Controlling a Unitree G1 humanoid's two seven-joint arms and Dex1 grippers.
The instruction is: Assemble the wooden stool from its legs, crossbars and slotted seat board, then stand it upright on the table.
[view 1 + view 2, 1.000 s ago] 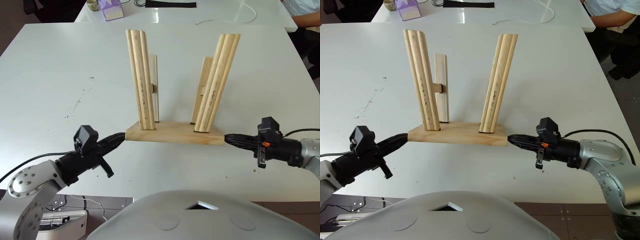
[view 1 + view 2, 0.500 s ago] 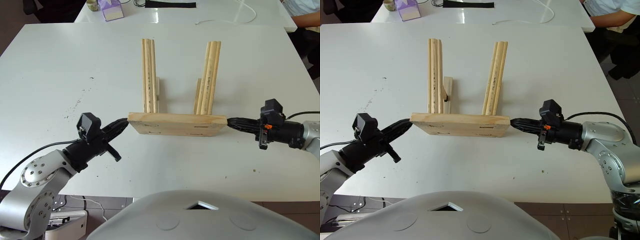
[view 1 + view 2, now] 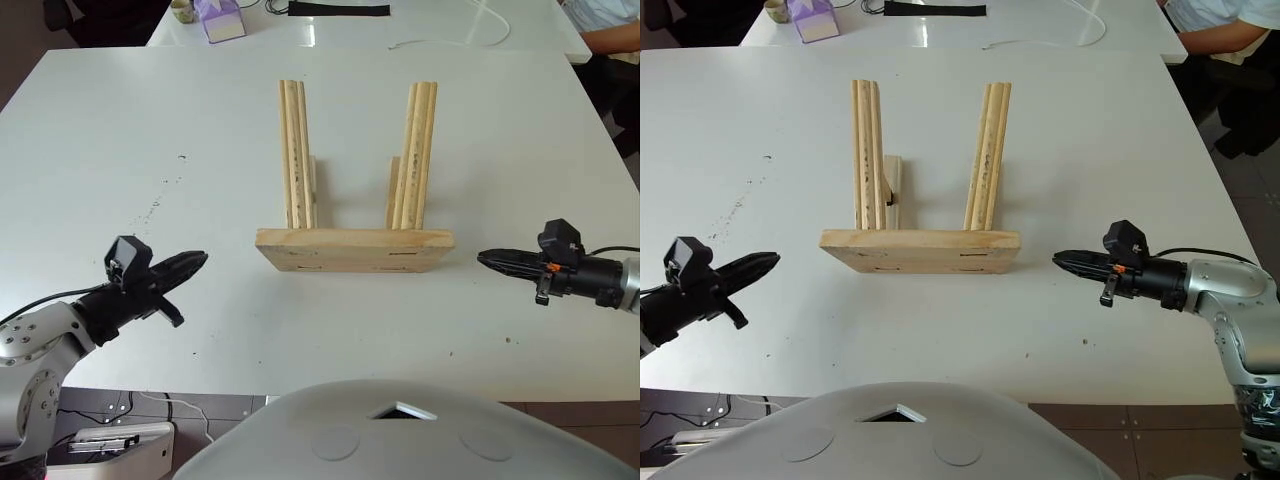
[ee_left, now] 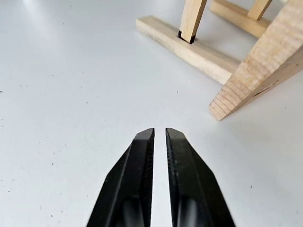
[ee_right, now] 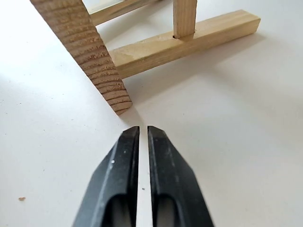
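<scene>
The stool point(image 3: 353, 200) lies on its side at mid-table point(image 3: 120, 130), its seat point(image 3: 355, 250) standing on edge toward me and its legs point(image 3: 295, 150) stretched away along the surface. A crossbar point(image 5: 184, 16) sits pegged into the lower right leg. My left gripper point(image 3: 198, 260) points at the seat's left end and my right gripper point(image 3: 485, 259) at its right end, both low over the table and apart from the wood. Each pair of fingers is drawn nearly together, a thin slit between, grasping nothing.

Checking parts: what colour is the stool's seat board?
Seat board: pale natural wood, best in left eye view.
</scene>
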